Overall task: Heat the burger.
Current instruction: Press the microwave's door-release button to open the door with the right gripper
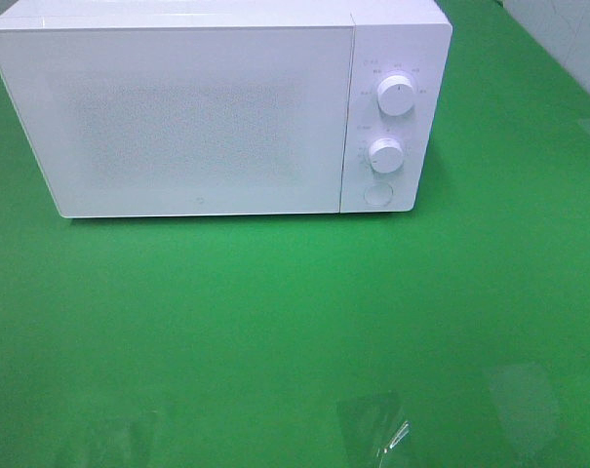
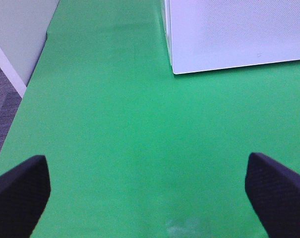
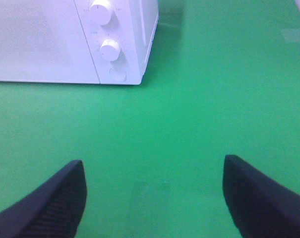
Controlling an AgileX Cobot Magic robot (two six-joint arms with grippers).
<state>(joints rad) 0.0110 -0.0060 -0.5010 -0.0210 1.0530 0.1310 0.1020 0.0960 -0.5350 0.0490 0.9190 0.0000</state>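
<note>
The burger is out of view in all three views. A white microwave [image 1: 177,117] stands at the back of the green table with its door shut; two dials [image 1: 397,96] [image 1: 385,153] and a round button [image 1: 376,193] sit on its right panel. Neither arm shows in the high view. In the left wrist view my left gripper [image 2: 146,173] is open over bare green cloth, well short of the microwave's corner [image 2: 229,34]. My right gripper [image 3: 153,168] is open too, with nothing between its fingers, and faces the microwave's dial side [image 3: 110,49].
Green cloth [image 1: 275,312] covers the table. Its left edge drops to a grey floor [image 2: 1,99] beside a pale wall [image 2: 21,29]. Clear shiny patches [image 1: 373,429] lie on the cloth near the front. A pale wall [image 1: 568,29] shows at the back right.
</note>
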